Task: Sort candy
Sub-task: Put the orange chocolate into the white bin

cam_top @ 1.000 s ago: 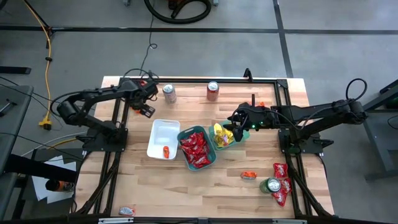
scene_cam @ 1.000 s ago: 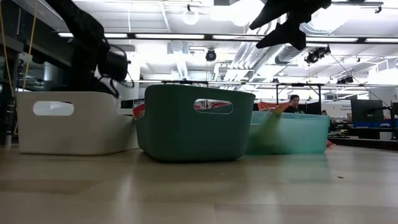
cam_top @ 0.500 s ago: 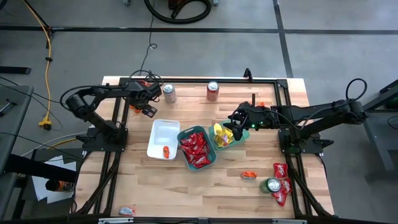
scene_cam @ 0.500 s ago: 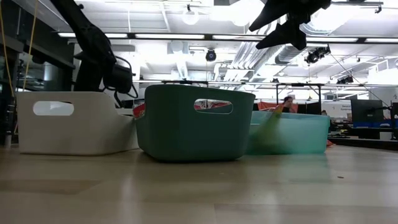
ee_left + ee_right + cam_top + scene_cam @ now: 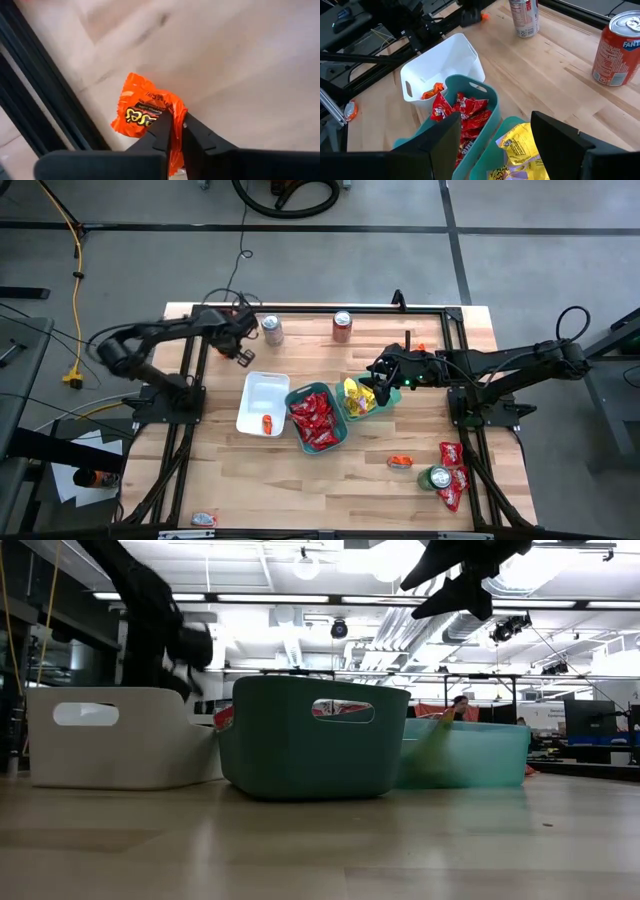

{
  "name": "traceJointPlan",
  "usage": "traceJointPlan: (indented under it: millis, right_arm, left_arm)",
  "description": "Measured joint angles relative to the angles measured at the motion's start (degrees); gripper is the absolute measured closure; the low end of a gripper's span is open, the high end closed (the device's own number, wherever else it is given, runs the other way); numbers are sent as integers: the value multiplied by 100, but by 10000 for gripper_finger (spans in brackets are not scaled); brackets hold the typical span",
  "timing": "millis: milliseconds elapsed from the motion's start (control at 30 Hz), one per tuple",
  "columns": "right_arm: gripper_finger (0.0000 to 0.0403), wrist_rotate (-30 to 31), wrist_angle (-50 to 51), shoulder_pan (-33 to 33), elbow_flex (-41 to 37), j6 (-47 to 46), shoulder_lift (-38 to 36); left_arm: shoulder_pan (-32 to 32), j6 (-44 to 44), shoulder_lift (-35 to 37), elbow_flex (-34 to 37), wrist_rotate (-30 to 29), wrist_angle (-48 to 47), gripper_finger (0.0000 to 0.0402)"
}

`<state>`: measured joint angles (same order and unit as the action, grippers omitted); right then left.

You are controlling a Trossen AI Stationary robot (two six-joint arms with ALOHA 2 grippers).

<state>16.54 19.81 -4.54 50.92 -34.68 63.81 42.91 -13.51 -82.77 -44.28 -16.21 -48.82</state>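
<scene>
Only in the left wrist view is it shown that the left gripper (image 5: 176, 131) is clamped shut on an orange candy (image 5: 145, 114) lettered like a Reese's wrapper (only part of the writing is readable), held just above the table (image 5: 240, 75); from overhead that gripper (image 5: 243, 343) is seen at the far left corner, beside the silver can (image 5: 271, 329). Three trays are counted from above: a white tray (image 5: 262, 402) with one orange packet, a dark teal tray (image 5: 316, 419) filled with red packets, and a lighter teal tray (image 5: 357, 398) holding yellow packets. Three cans are seen: silver, red (image 5: 342, 325) and green (image 5: 434, 477). "FANTA" is read on an orange can (image 5: 618, 48) in the right wrist view. The right gripper (image 5: 380, 377) is held partly open and empty over the yellow packets.
</scene>
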Motion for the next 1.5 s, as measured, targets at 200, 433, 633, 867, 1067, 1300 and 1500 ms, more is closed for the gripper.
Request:
traceJointPlan:
  millis: [200,433,633,867,1067,1300,1500]
  right_arm:
    - [167,-1,0,0,0,15,0]
    - [167,-25,2,0,0,17,0]
    - [167,-33,2,0,0,153,0]
    - [167,-44,0,0,0,170,0]
    - [167,-42,0,0,0,168,0]
    - [167,-42,0,0,0,63,0]
    - [167,-40,-3,0,0,61,0]
  left_arm:
    - [-398,-379,1900,-160,872,461,398]
    - [-1783,-1049,4059,101,1865,2047,400]
    - [-3404,-1328,4980,489,2070,3337,401]
    - [-4563,-1451,5031,803,1192,3507,401]
    - [-4715,-1579,4987,798,869,3379,401]
    - [-5110,-2414,4132,803,1233,1872,401]
    - [-5324,-2543,3168,798,1104,1790,393]
